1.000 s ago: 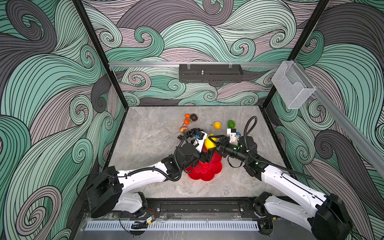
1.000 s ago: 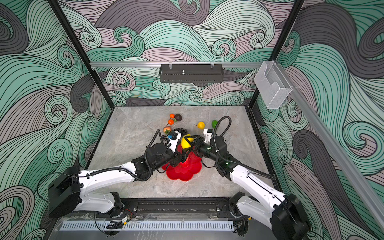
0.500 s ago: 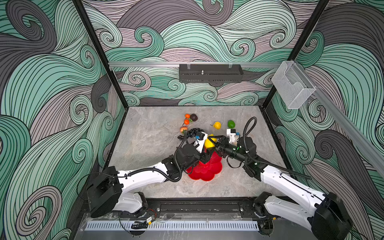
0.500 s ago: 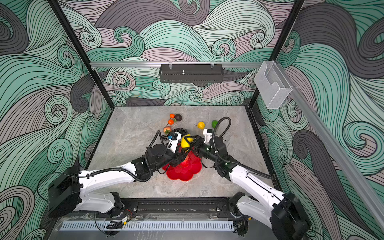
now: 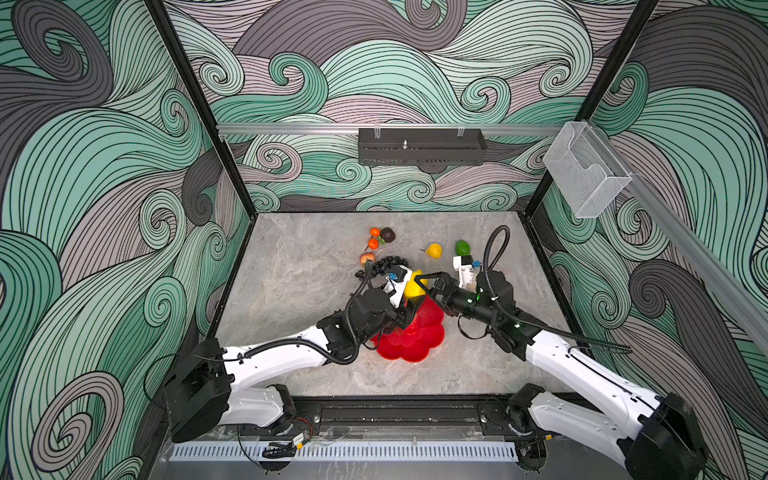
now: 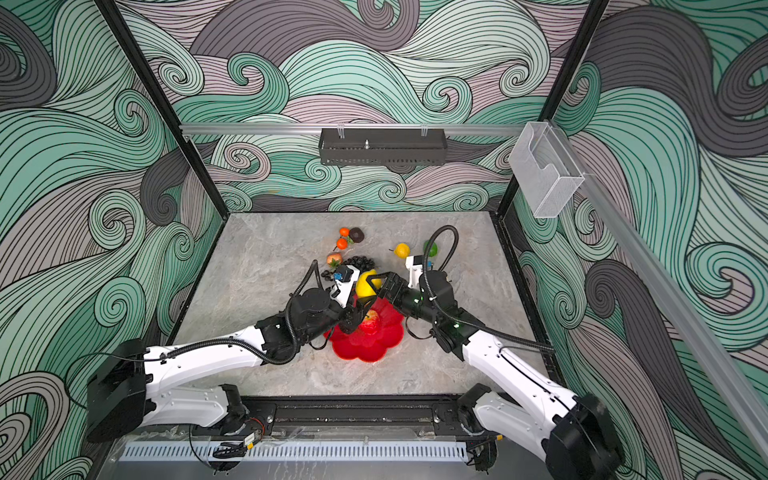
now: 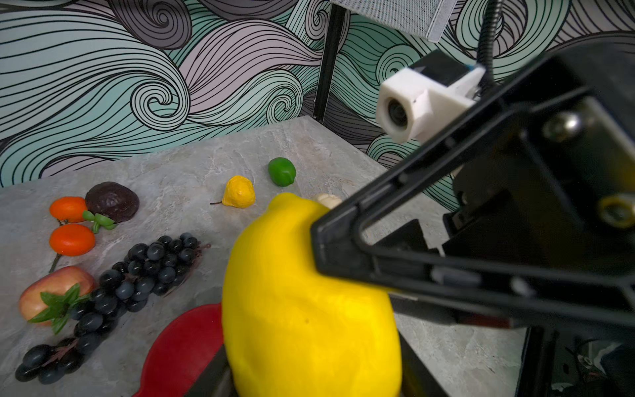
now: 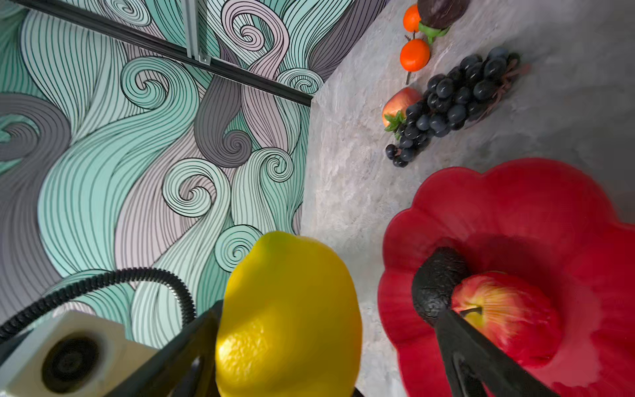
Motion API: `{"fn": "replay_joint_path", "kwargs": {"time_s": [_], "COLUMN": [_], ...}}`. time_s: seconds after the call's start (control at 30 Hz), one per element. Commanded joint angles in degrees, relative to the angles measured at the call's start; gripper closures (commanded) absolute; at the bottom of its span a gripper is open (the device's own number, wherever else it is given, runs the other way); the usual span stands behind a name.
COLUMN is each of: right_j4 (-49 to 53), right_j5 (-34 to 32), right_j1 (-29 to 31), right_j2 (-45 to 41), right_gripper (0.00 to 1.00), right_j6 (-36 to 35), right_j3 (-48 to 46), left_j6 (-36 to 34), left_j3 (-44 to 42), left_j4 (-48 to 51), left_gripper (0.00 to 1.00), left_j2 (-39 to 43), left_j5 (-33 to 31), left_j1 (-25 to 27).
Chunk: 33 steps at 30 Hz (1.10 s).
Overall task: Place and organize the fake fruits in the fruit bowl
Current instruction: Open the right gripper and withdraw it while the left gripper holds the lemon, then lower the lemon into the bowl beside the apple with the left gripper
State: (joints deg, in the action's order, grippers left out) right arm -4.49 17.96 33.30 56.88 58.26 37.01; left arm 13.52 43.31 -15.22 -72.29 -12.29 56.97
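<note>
"Looking at the big lemon (image 5: 413, 288), which end effector has it?"

"The left end effector (image 7: 309, 361). In the left wrist view its two fingers sit either side of the lemon's lower half, clamped on it."

"And the right end effector (image 8: 329, 307)?"

"Spread wide. One finger lies against the lemon's side. The other stands well clear of it, in front of the fruit bowl (image 8: 515, 206) in the right wrist view. So it touches the lemon but does not pinch it."

"Where is the lemon, then?"

"Up off the worktop (image 5: 299, 270), between the two wrists, by the bowl's far rim in both top views."

"What is in the bowl?"

"A red apple (image 8: 505, 312) with a black avocado (image 8: 436, 282) touching it."

"And outside?"

"Everything else lies beyond the bowl, toward the back wall. The grape bunch (image 5: 388, 264) is nearest, and a peach-coloured fruit (image 5: 367, 258) with green leaves touches its left end. Farther back, two tangerines (image 5: 373, 244) lie beside a dark brown fruit (image 5: 387, 235). To the right, a small yellow pear (image 5: 434, 251) and a lime (image 5: 462, 248) lie near each other. A cream piece (image 7: 326, 200) peeks out behind the lemon in the left wrist view, and I cannot tell what it is."
</note>
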Motion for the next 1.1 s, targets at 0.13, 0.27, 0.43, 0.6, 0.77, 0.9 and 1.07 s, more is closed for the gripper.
{"fn": "replay_joint_path", "kwargs": {"time_s": [0.13,0.27,0.43,0.6,0.77,0.9,1.07], "right_j4": [19.0,24.1,21.1,15.9,14.1,13.2,12.2], "right_j5": [-5.4,-10.9,-9.8,-8.9,-9.4,-8.9,-9.2], "right_j1": [-5.4,-6.5,-6.6,-6.6,-6.6,-6.6,-6.6], "right_j2": [-10.9,-15.4,-16.5,-15.7,-16.4,-16.7,-18.0], "right_gripper": [0.00,0.00,0.01,0.01,0.01,0.01,0.01], "right_j6": [-26.8,-33.5,-33.1,-31.3,-31.6,-31.5,-31.7], "right_j3": [-1.1,-4.1,-9.6,-14.1,-16.3,-17.1,-18.3], "left_j6": [-1.6,-1.5,-0.6,-0.5,-1.6,-1.5,-1.2], "left_j3": [9.5,13.7,18.9,25.9,32.6,39.2,41.2], "left_j4": [28.5,38.2,46.4,53.8,59.9,66.9,66.0], "left_gripper": [0.49,0.49,0.50,0.50,0.50,0.50,0.50], "left_j2": [0.6,-0.5,-3.7,-8.8,-17.1,-24.1,-28.9], "left_j5": [6.8,9.1,12.4,15.7,17.5,18.6,18.8], "left_j1": [-4.9,-6.1,-9.5,-13.0,-14.5,-15.7,-15.9]}}
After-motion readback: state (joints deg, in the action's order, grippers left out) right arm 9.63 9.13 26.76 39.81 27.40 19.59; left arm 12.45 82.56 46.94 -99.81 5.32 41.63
